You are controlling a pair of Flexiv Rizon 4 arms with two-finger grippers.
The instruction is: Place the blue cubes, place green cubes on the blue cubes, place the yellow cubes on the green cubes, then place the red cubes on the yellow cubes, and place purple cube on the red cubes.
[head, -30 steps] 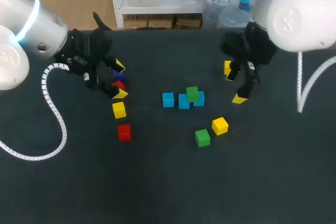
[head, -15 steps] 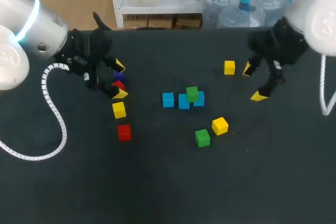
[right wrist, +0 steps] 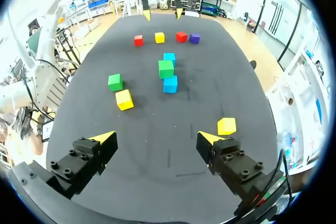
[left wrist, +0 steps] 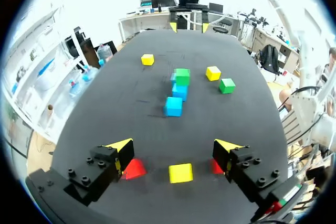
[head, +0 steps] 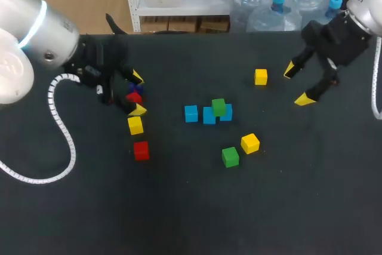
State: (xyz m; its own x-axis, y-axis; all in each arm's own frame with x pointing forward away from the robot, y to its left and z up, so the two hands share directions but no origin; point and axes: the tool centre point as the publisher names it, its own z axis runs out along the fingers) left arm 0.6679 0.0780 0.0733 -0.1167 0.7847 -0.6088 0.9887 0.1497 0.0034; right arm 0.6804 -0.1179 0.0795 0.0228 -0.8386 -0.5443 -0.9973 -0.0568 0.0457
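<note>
Three blue cubes (head: 191,113) lie in a row at mid-table, and a green cube (head: 219,107) sits on them. In front lie a loose green cube (head: 230,157) and a yellow cube (head: 250,143); another yellow cube (head: 261,76) lies farther back. At the left, a purple cube (head: 134,88), red cube (head: 134,97), yellow cube (head: 135,125) and red cube (head: 141,150) form a column. My left gripper (head: 132,94) hangs open over the column's far end; the yellow cube (left wrist: 180,172) shows below its fingers. My right gripper (head: 298,85) is open and empty, right of the back yellow cube (right wrist: 227,126).
The table (head: 191,219) is a dark mat, bare across its front half. A white cable (head: 59,123) loops from my left arm over the table's left side.
My right arm has moved to the right and back, away from the back yellow cube, its gripper still open. The left arm and all the cubes stay where they were.
</note>
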